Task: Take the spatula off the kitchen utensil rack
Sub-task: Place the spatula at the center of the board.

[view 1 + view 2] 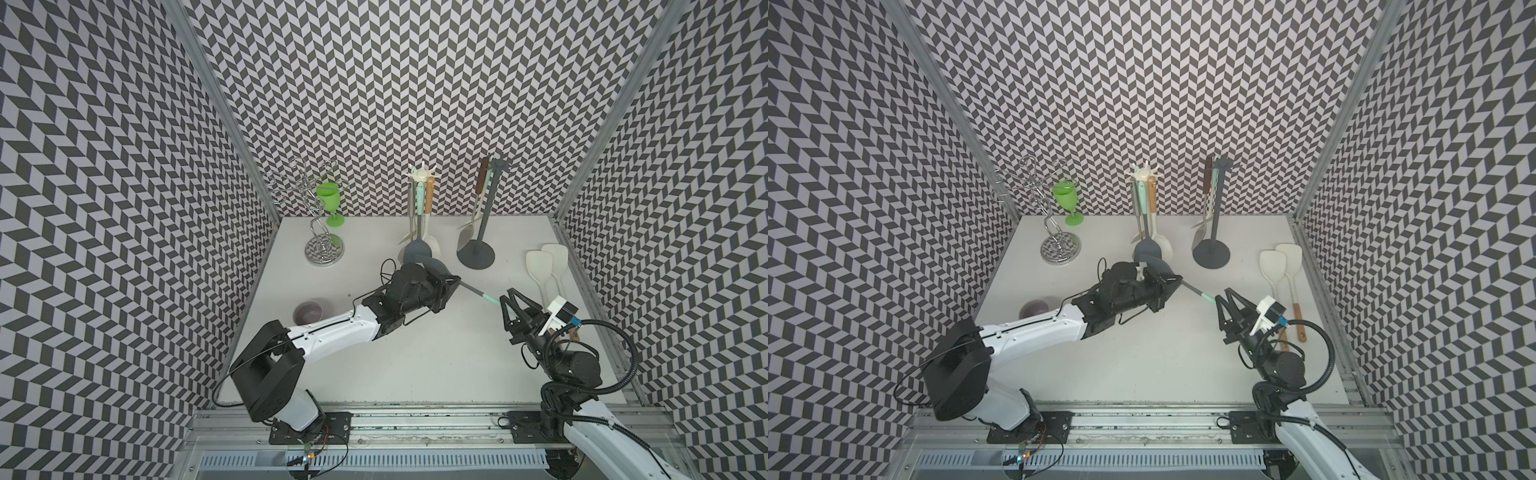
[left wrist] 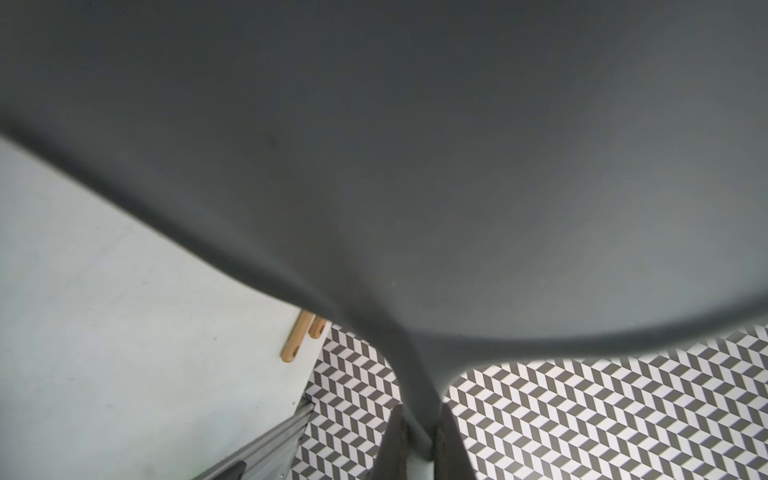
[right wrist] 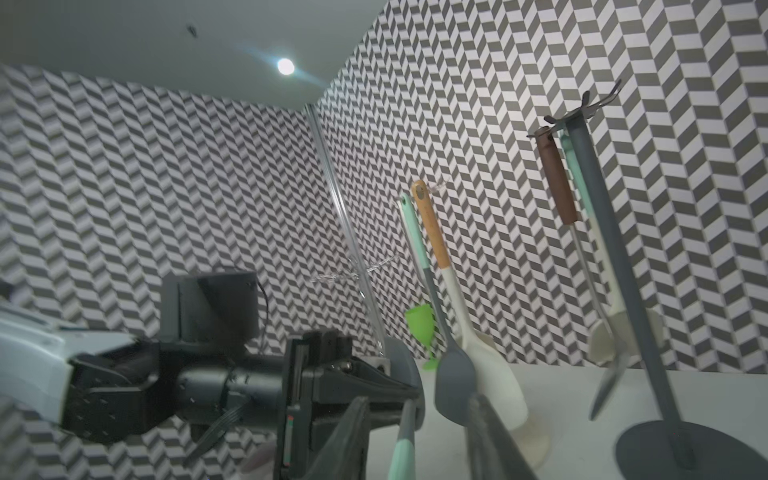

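White tabletop [image 1: 415, 353] carried 2 utensil racks at the far side: cream rack [image 1: 422, 178] centre, grey rack [image 1: 484, 216] to its right, both w/ utensils hanging. The spatula [image 1: 490, 298] was off them, mid-tabletop, just near of the cream rack's base. Its long axis ran diag: grey head pointed far-left, teal handle end pointed near-right. 2 cream spatulas [image 1: 539, 265] lay flat by the right edge. Left fingers [image 2: 451, 449] were pinched narrow on the neck just below the head, holding it. Right fingers [image 3: 486, 436] stood apart either side of the teal end, w/ gaps showing, not gripping.
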You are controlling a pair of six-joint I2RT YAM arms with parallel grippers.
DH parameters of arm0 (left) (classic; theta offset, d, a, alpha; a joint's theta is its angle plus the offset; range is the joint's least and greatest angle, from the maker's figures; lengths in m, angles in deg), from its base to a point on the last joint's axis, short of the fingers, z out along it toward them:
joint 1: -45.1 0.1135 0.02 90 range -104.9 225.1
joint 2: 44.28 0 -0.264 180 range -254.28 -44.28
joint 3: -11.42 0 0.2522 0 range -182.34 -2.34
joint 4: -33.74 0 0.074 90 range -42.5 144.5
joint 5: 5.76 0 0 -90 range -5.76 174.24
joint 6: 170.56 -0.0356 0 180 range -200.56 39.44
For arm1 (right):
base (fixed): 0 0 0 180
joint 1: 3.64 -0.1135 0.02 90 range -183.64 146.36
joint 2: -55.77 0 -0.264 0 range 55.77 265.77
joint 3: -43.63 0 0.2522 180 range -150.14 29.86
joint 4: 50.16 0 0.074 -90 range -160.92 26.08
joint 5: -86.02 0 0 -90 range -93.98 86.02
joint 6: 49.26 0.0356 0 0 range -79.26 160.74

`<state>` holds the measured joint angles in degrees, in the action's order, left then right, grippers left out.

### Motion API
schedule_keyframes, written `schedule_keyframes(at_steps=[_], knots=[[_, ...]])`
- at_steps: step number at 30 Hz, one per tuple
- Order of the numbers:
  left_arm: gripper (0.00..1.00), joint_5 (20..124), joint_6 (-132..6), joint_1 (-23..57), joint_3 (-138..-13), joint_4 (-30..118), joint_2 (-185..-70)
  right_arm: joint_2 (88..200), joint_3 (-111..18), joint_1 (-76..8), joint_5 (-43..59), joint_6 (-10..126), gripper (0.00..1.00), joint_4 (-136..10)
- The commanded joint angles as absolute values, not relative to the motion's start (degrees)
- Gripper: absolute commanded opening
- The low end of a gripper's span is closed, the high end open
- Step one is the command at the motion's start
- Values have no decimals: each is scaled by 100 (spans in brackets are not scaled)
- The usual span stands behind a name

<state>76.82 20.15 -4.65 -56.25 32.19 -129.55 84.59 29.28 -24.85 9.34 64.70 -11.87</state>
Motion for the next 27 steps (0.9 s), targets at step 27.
schedule_keyframes(at_steps=[27], knots=[[0,9404,-884,218,-5611,6119,-11827,11502,-423,-4725,317,4366,63,-5057]])
